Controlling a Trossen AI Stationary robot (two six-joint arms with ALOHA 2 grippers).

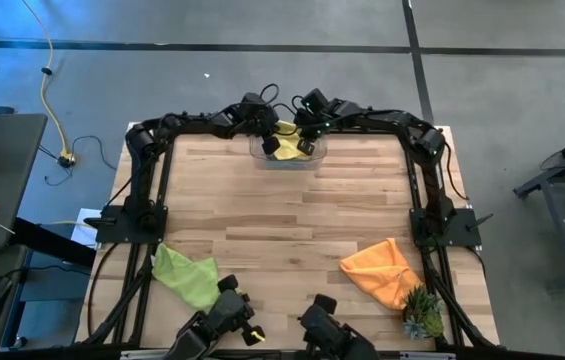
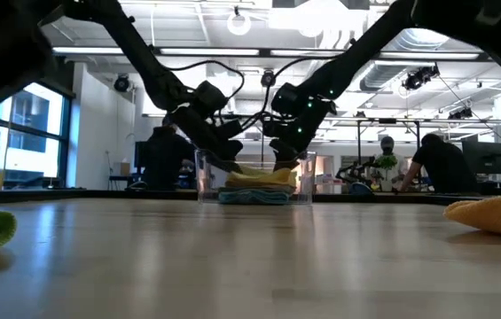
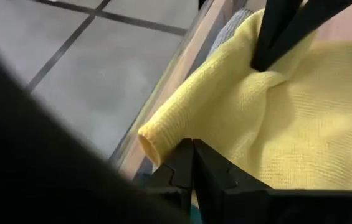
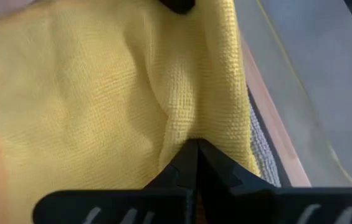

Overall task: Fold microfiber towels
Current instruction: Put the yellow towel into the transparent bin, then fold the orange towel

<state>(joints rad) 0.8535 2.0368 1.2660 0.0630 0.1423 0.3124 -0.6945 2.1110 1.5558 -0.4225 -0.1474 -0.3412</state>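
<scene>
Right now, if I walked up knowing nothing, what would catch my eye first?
Both arms meet over the clear bin at the table's far edge, the left gripper and right gripper each with jaws shut on the yellow towel lying in it. On the near side, a green towel lies crumpled at the left and an orange towel at the right, beside a spiky plant.

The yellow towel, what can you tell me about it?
The yellow towel is soft, nubbly microfiber, folded and a little rumpled. It lies on top of other cloths inside the clear plastic bin at the table's far edge. The left gripper and right gripper are both shut on its edge.
</scene>
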